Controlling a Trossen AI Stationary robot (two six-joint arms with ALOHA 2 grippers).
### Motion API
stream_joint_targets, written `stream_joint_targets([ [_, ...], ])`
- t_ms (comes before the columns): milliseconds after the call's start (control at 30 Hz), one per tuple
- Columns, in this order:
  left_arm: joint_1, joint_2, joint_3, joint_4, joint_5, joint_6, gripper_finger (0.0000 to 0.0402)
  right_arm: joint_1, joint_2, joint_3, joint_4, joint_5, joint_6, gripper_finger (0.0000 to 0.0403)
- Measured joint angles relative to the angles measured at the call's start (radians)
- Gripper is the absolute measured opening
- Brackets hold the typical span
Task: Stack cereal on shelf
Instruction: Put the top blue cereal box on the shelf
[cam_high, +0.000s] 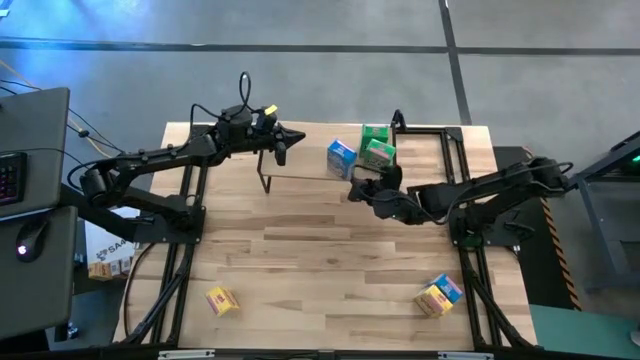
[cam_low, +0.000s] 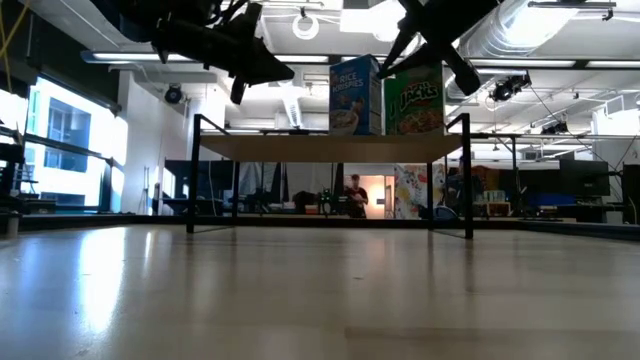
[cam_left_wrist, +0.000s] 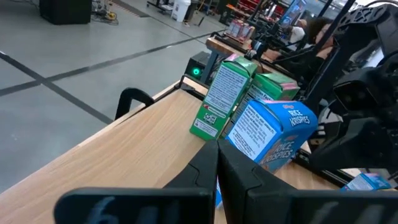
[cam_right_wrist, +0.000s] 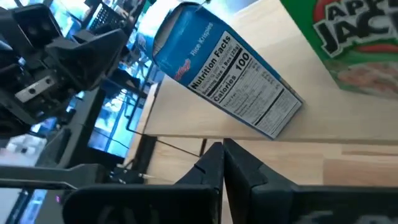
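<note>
Both grippers, left (cam_high: 283, 142) and right (cam_high: 355, 188), have fingers pressed together, empty. Rice Krispies box (cam_high: 341, 157) stands on the shelf (cam_high: 300, 158) beside two green Apple Jacks boxes (cam_high: 377, 146).

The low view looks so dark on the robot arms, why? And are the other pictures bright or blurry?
Low view: bright ceiling lights and windows sit behind the arms, so they show as black shapes; the table has glare. High view: evenly lit. Left wrist view: the left hand close up is blurry. Right wrist view: the blue cereal box is sharp and well lit.
</note>
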Motion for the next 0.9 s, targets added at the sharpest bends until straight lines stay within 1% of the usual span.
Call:
stream_joint_targets([
  [133, 0.0, 0.0, 0.0, 0.0, -0.001, 0.0, 0.0, -0.006, 0.029, -0.001, 0.074, 0.013, 0.013, 0.0],
  [267, 0.0, 0.0, 0.0, 0.0, -0.002, 0.001, 0.0, -0.024, 0.058, -0.001, 0.103, 0.019, 0.031, 0.0],
  [900, 0.0, 0.0, 0.0, 0.0, -0.004, 0.0, 0.0, -0.095, 0.07, -0.001, 0.119, 0.019, 0.028, 0.0],
])
